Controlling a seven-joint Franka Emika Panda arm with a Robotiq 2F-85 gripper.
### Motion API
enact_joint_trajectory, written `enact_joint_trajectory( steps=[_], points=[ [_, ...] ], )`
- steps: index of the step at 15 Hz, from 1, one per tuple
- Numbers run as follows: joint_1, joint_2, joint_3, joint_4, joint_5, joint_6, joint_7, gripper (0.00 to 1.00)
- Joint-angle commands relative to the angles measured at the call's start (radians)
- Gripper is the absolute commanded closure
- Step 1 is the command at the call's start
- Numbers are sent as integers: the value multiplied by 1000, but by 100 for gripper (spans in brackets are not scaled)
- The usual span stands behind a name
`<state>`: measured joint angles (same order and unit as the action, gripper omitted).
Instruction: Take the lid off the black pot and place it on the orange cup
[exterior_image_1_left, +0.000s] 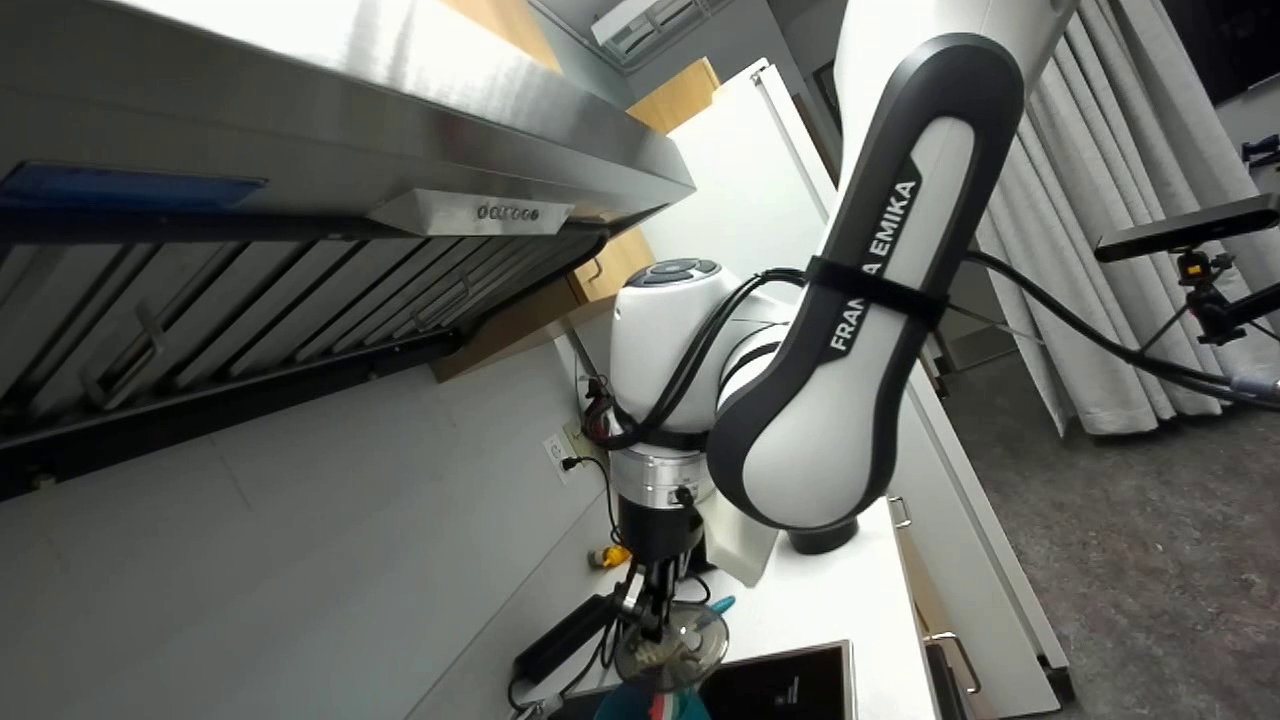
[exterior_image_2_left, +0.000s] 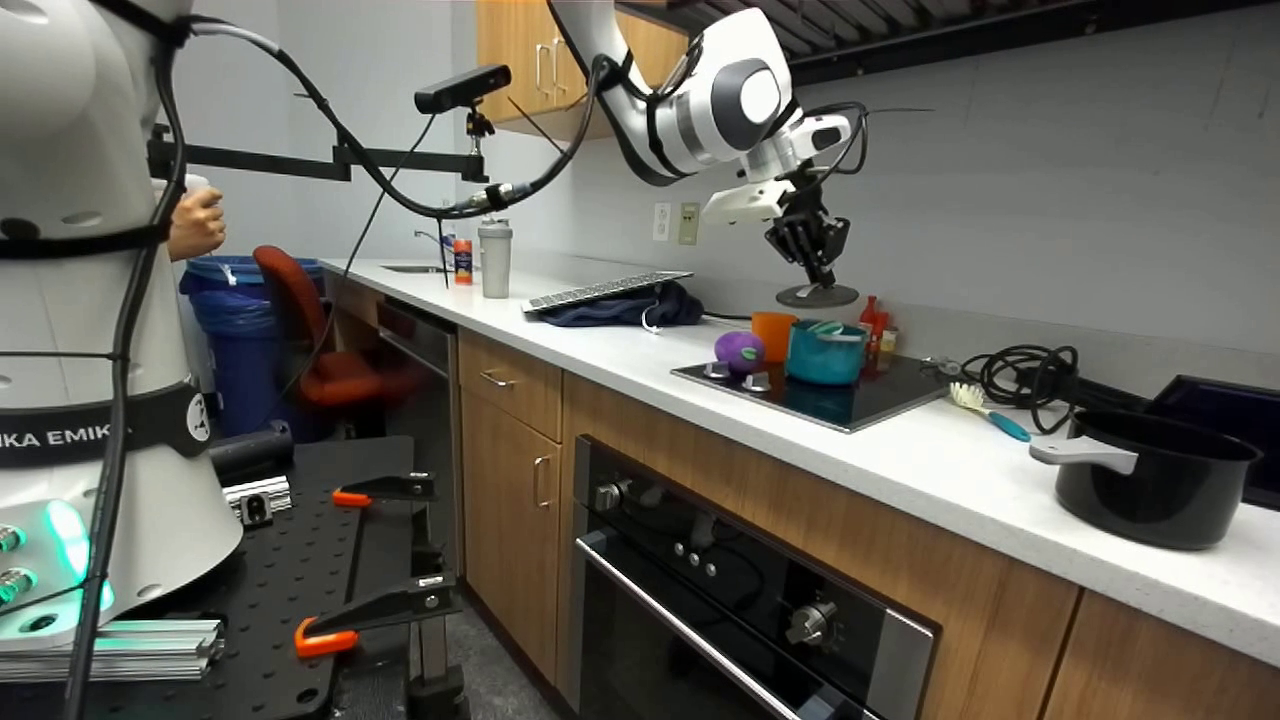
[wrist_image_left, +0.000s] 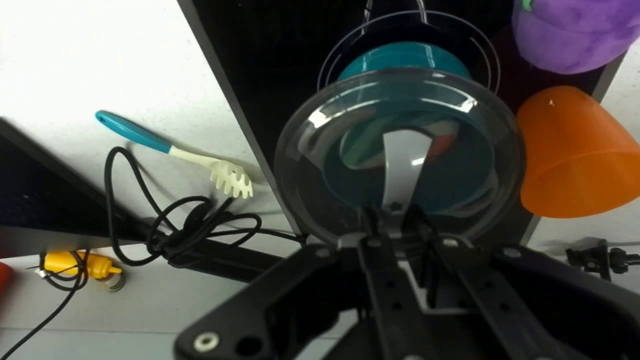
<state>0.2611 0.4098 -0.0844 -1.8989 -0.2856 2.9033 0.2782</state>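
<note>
A round see-through lid with a grey strap handle hangs in my gripper (wrist_image_left: 394, 220); its handle (wrist_image_left: 406, 155) is pinched between the two fingertips. In both exterior views the lid (exterior_image_2_left: 800, 298) (exterior_image_1_left: 695, 655) is in the air, about level, above a teal pot (exterior_image_2_left: 825, 358) and apart from it. The black pot (exterior_image_2_left: 1150, 485) stands lidless on the counter, far from the gripper, in an exterior view. The orange cup (exterior_image_2_left: 770, 338) stands behind and beside the teal pot. In the wrist view the cup (wrist_image_left: 575, 145) is just right of the lid.
A purple toy (exterior_image_2_left: 740, 352) sits beside the cup. The teal pot is on a black cooktop (exterior_image_2_left: 880, 395) with red bottles (exterior_image_2_left: 870, 318) behind. A teal-handled server (exterior_image_2_left: 1003, 424) and coiled cables (exterior_image_2_left: 1035, 375) lie between cooktop and black pot. A range hood (exterior_image_1_left: 400, 130) overhangs.
</note>
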Motion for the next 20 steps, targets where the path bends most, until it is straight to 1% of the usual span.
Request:
enact_joint_trajectory(
  steps=[1, 9, 14, 16, 18, 20],
  points=[
    [32, 10, -21, -11, -39, 63, 18, 96],
    [108, 53, -54, 18, -65, 127, 42, 96],
    [153, 76, -61, 72, -55, 104, 36, 96],
    [171, 87, -69, 95, -57, 111, 37, 96],
    [201, 103, -87, 119, -66, 117, 46, 96],
    [215, 127, -100, 145, -63, 117, 40, 96]
  ],
)
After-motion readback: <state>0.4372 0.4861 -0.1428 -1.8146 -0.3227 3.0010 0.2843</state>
